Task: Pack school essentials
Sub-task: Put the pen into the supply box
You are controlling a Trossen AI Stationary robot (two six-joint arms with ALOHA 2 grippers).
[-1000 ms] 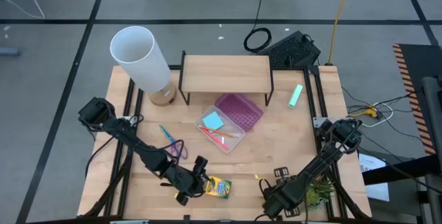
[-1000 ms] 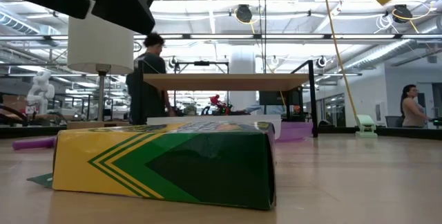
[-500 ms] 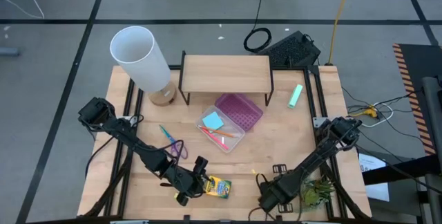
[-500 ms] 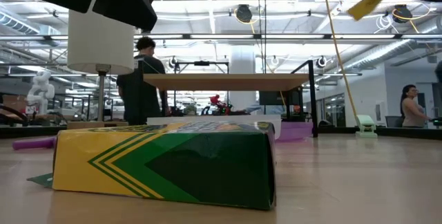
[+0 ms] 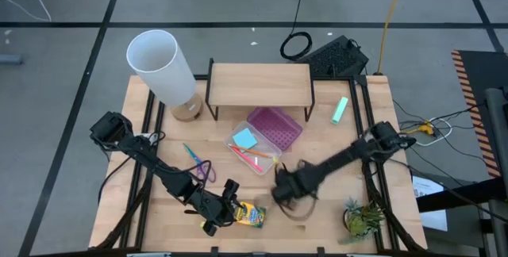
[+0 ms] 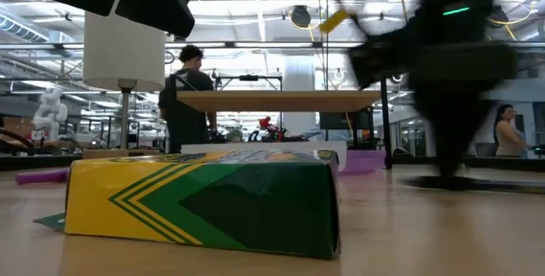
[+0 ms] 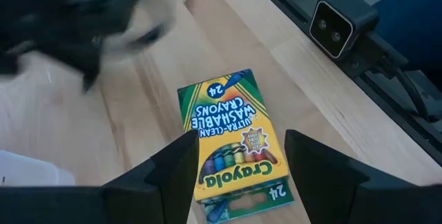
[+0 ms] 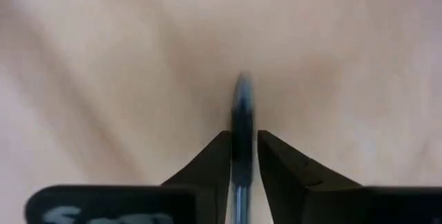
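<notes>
Since the earlier frame, the right end effector (image 5: pixel 284 191) has been swung from beside the potted plant (image 5: pixel 361 217) toward the clear case (image 5: pixel 255 151); a thin dark pen (image 8: pixel 242 137) is pinched between its fingers. The left end effector (image 5: pixel 230 209), spread wide, is held over the flat cardboard crayon box (image 5: pixel 249 215) on the wooden tabletop (image 5: pixel 333 146), well apart from the case.

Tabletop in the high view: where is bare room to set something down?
Bare wood lies right of the shelf around the green marker, and left of the scissors. Crowded: the open case, right gripper, crayon box.
</notes>
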